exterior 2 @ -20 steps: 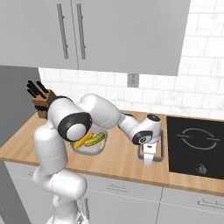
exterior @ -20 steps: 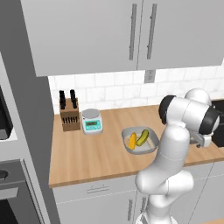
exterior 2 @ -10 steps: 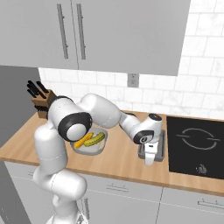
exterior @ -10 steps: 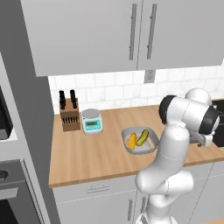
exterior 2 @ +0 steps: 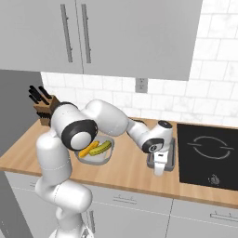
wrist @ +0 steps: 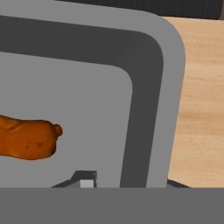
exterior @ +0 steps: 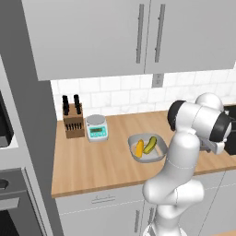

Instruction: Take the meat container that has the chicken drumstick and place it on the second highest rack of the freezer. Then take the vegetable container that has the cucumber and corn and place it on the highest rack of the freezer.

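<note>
The meat container (exterior 2: 171, 155) is a grey tray on the wooden counter beside the black cooktop. In the hand view its thick rim (wrist: 153, 109) runs up the middle and the orange-brown chicken drumstick (wrist: 26, 138) lies inside at the left. My gripper (exterior 2: 159, 167) (wrist: 131, 181) points down at the tray's near edge. One fingertip (wrist: 86, 178) is inside the rim, the other outside, closed on it. The vegetable container (exterior: 147, 156) (exterior 2: 95, 159) sits apart to the left, holding the cucumber (exterior: 150, 144) (exterior 2: 101, 148) and the corn (exterior: 139, 148) (exterior 2: 88, 149). The freezer is out of view.
A knife block (exterior: 73, 120) and a small scale (exterior: 97, 127) stand at the back left of the counter. The cooktop (exterior 2: 209, 155) lies right of the tray. Wall cabinets (exterior: 138, 37) hang overhead. An oven front (exterior: 7, 203) shows at the far left.
The jaws have drawn together onto the tray's rim. The arm and both containers stay where they were.
</note>
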Robot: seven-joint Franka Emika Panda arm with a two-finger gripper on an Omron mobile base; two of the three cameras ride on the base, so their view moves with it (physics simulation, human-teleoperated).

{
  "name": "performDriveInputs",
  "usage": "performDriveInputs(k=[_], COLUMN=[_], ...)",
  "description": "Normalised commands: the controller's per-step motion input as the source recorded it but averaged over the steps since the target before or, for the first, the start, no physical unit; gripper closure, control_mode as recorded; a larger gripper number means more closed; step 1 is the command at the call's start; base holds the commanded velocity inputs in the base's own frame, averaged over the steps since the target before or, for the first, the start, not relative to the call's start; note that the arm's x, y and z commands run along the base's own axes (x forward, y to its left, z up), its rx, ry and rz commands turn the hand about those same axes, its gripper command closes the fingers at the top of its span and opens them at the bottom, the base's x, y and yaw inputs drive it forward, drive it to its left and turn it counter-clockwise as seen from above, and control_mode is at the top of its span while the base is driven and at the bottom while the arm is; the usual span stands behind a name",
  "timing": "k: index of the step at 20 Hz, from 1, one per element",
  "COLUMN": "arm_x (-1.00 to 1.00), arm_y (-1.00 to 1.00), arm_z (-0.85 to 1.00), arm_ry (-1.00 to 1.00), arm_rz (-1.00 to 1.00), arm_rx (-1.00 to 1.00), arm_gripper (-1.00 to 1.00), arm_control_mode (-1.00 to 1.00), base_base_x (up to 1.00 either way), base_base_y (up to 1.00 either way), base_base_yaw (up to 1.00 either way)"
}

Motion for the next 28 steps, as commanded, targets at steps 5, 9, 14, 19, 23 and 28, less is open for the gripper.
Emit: performDriveInputs(k=[5, 9, 14, 19, 23, 28], arm_x=[0.00, 0.00, 0.00, -0.01, -0.05, -0.18], arm_y=[0.00, 0.00, 0.00, 0.00, 0.18, 0.21], arm_z=[0.00, 0.00, 0.00, 0.02, 0.24, 0.48], arm_ry=[0.00, 0.00, 0.00, -0.01, 0.01, -0.01], arm_rz=[0.00, 0.00, 0.00, 0.00, 0.00, 0.00], arm_rx=[0.00, 0.00, 0.00, 0.00, -0.03, 0.00], arm_gripper=[1.00, 1.00, 1.00, 1.00, 1.00, 1.00], arm_control_mode=[-1.00, -1.00, -1.00, -1.00, -1.00, -1.00], base_base_x=[0.00, 0.00, 0.00, 0.00, 0.00, 0.00], base_base_y=[0.00, 0.00, 0.00, 0.00, 0.00, 0.00], base_base_yaw=[0.00, 0.00, 0.00, 0.00, 0.00, 0.00])
